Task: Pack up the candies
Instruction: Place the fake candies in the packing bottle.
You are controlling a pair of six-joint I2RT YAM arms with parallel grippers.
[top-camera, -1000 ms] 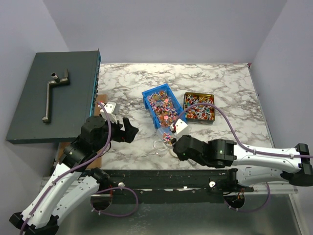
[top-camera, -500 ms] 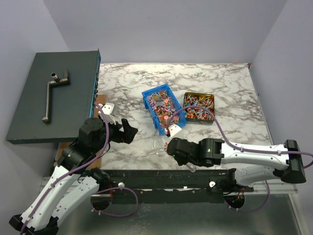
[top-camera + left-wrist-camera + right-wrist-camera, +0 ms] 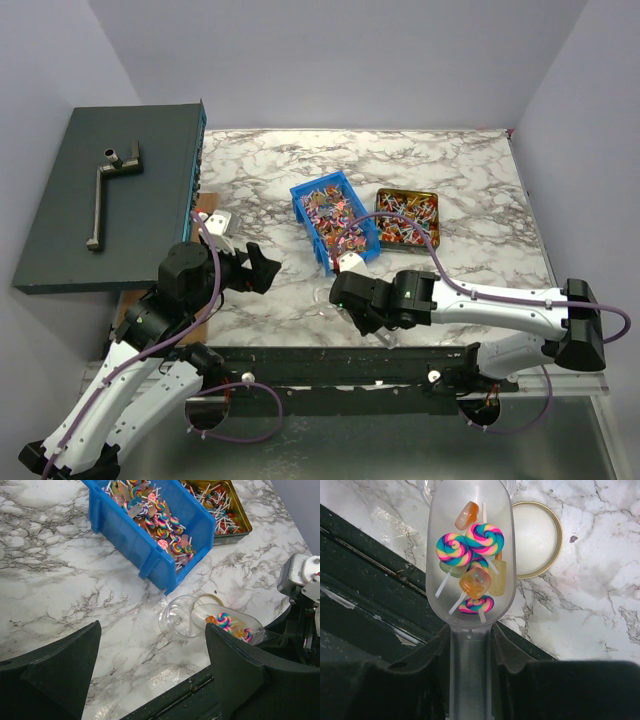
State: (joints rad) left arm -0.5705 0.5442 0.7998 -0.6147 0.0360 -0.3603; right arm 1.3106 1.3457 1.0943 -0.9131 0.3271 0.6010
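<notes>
The desk (image 3: pixel 450 170) has a smooth, glossy marble-look top. The bin (image 3: pixel 125 535) is matt blue plastic, the tin (image 3: pixel 231 536) shiny gold metal, and the scoop (image 3: pixel 438 510) frosted clear plastic, holding glossy candies (image 3: pixel 485 537).

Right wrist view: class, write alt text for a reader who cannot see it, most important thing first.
The right gripper holds a clear plastic scoop by its handle, loaded with candies: swirl lollipops and amber pieces. A round gold-rimmed lid lies flat on the marble table beside it.

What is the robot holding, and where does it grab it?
The right hand grips a clear scoop of candies by its handle; the left hand holds nothing.
</notes>
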